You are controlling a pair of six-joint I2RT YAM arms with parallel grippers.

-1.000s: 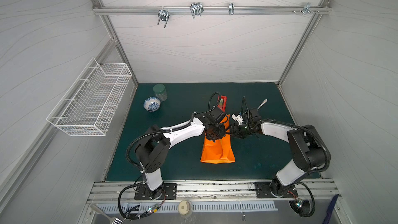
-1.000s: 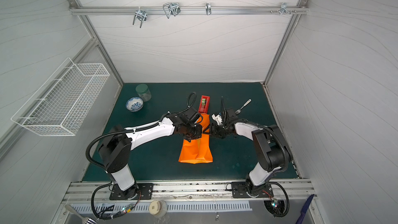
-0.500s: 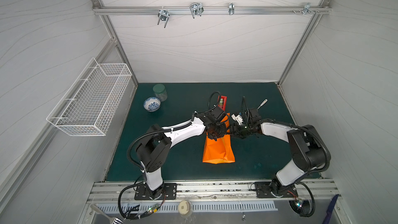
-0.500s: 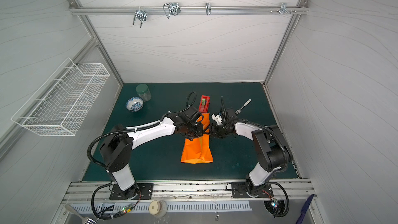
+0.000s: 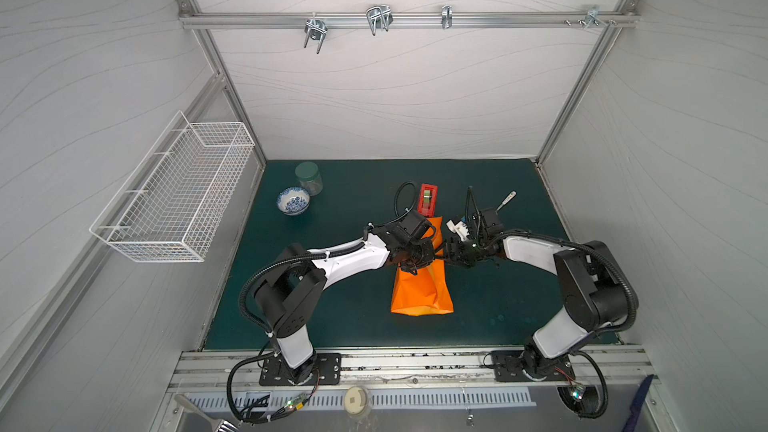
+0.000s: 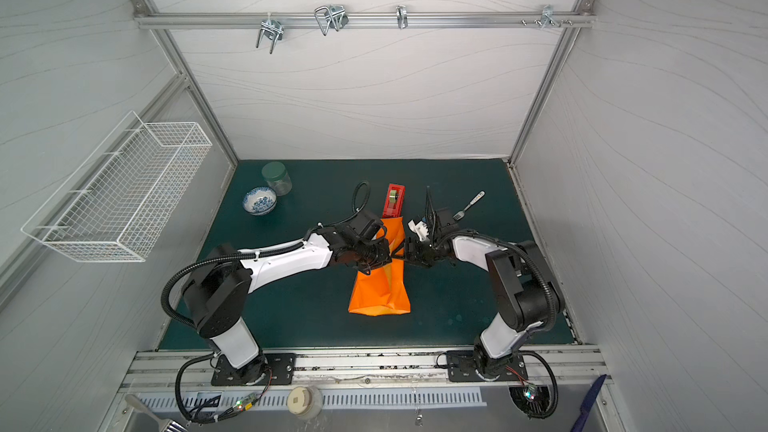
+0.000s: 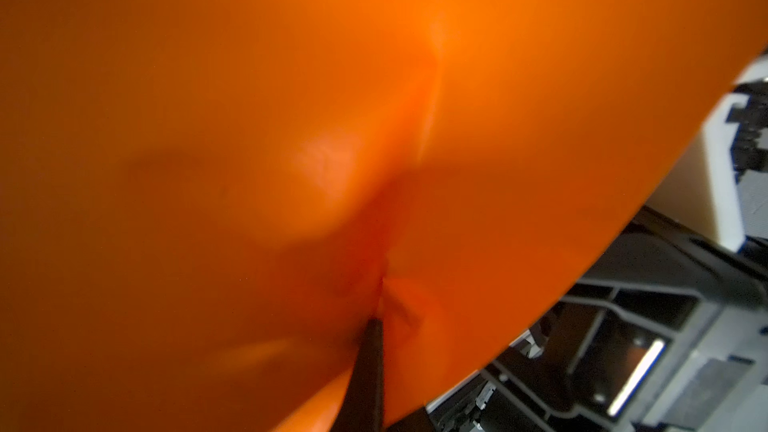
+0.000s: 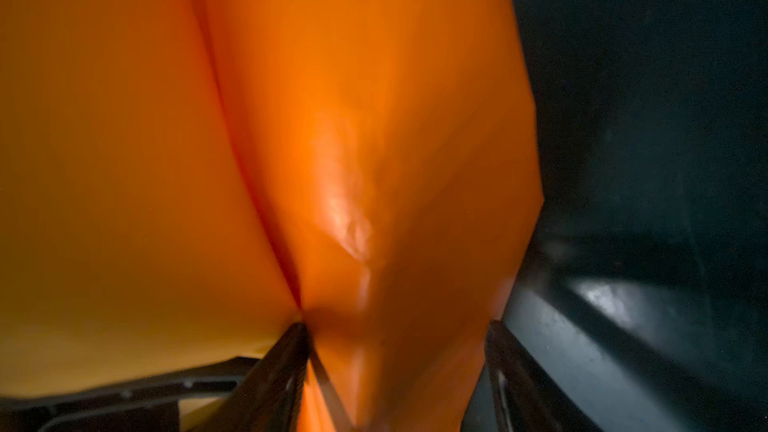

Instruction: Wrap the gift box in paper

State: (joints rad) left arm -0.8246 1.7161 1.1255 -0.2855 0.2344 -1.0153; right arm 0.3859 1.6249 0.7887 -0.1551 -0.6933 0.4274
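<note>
Paper (image 5: pixel 422 288) is lying folded mid-mat (image 5: pixel 332 309), probably hiding the box. I am pinching it with the fully closed left gripper (image 7: pixel 374 326). The right gripper (image 8: pixel 395 342) is straddling a fold, but I cannot tell if it is holding. I should be tightening slowly, to avoid tearing.

- Orange paper (image 7: pixel 249 139) fills nearly the whole frame. It is blurred and glossy, with pale highlights.
- A dark pucker runs through its middle and ends at the left gripper (image 7: pixel 379 317), whose jaws are closed and pinch the paper there.
- Only one finger (image 7: pixel 365 380) shows, dark and narrow, its tip at the pucker.
- The paper ends in a long curved edge.
- Beyond that edge are black, grey and white robot parts (image 7: pixel 623 347), close by and partly blurred.
</note>
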